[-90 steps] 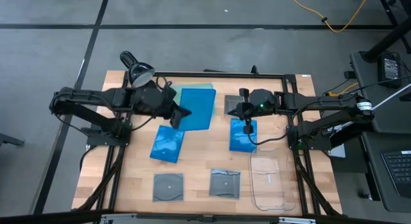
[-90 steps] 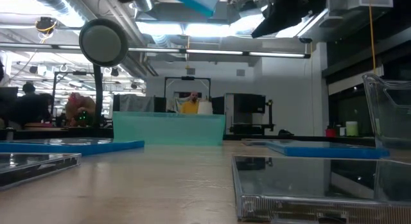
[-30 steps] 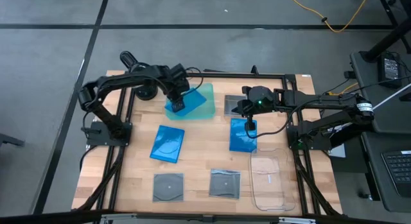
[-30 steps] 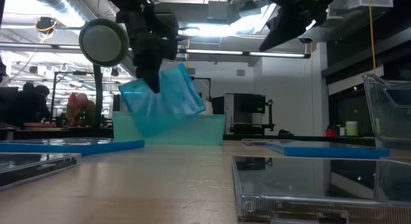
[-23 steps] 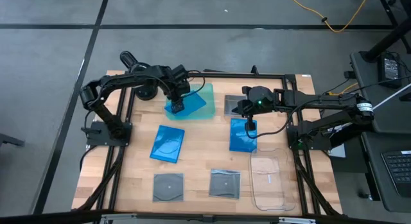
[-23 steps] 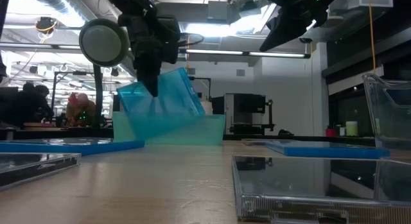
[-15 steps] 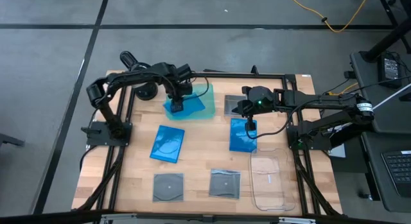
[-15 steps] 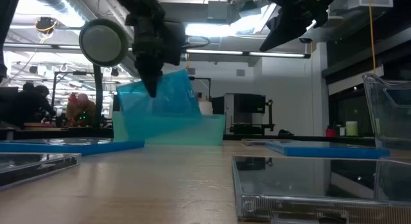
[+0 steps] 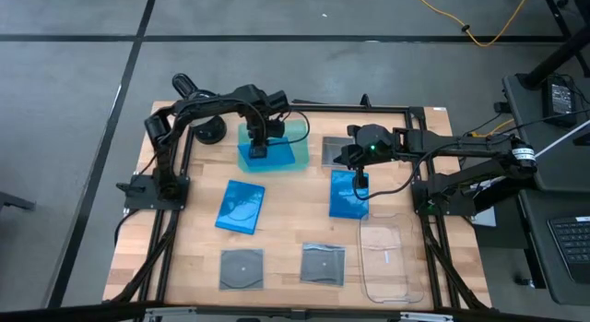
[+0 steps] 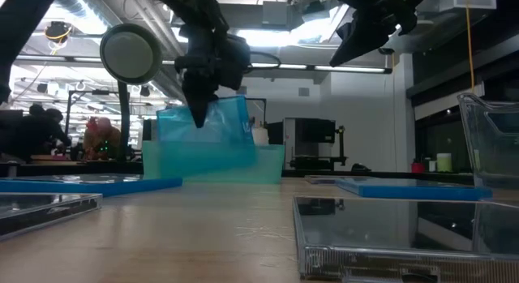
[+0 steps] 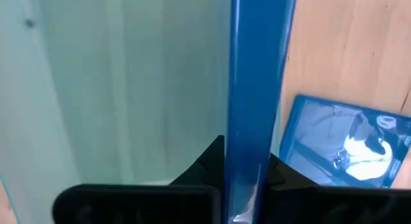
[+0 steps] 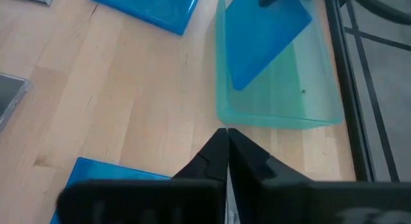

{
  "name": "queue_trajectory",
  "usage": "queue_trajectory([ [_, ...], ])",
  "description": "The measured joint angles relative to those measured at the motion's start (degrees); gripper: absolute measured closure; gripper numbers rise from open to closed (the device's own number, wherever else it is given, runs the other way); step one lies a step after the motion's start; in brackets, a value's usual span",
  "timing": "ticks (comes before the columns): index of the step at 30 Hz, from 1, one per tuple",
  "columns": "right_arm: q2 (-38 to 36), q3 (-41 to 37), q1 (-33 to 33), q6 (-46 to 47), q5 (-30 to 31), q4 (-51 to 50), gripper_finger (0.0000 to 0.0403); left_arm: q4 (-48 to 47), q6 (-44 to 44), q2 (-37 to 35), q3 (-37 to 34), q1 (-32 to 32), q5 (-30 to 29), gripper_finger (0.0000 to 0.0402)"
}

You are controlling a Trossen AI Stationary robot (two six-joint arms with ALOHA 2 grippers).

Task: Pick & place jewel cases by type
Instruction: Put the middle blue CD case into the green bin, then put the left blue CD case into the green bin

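Note:
My left gripper (image 9: 259,145) stands over the translucent green tray (image 9: 293,136) at the table's far side, shut on a bright blue jewel case (image 10: 217,130) that hangs down into the tray (image 10: 268,163). My right gripper (image 9: 358,179) is shut and hovers above a second blue case (image 9: 347,200); the low view shows it high (image 10: 350,41). A third blue case (image 9: 240,207) lies flat left of centre. Grey-clear square cases lie flat at the near edge (image 9: 241,268) (image 9: 323,263) and beside the tray (image 9: 336,151). My left gripper pinches the blue case between its two fingers (image 11: 209,161), one on each flat face, near the upper edge (image 11: 252,169). The fingers point down from above (image 10: 197,113). The case stands on edge below them, slightly tilted, its lower part inside the green tray; whether it touches the floor cannot be told.
A clear plastic tray (image 9: 385,259) sits at the near right, its wall rising at the right of the low view (image 10: 491,145). A round lamp head (image 10: 130,52) on a stand is at the far left corner (image 9: 205,130). Bare wood lies between the cases mid-table.
My left arm has swung toward the table's right and far edge over the green tray. The blue case, first hanging askew, has turned squarer and more upright and has come down from high above the table into the tray. My left gripper stays shut on it.

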Motion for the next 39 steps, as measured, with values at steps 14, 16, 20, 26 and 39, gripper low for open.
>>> queue_trajectory([
  [14,0.0,0.0,-1.2,-0.5,-0.1,0.0,0.0384,1.4,1.8,0.4,-0.2,0.0,-7.7,0.0309],
  [16,0.0,0.0,-1.2,-0.5,-0.2,0.0,0.0388,1.5,2.0,0.3,-0.2,0.0,-8.4,0.0293],
  [20,0.0,0.0,-1.2,-0.6,-0.2,0.0,0.0397,2.8,2.1,0.3,-0.2,-0.1,-10.2,0.0263],
  [26,0.0,0.0,-1.2,-0.7,-0.2,0.0,0.0385,6.2,1.7,0.3,-0.2,-0.1,-16.2,0.023],
  [39,0.0,0.0,-1.2,-0.7,-0.2,0.0,0.0382,7.4,-4.1,0.2,10.2,0.5,-23.2,0.0216],
])
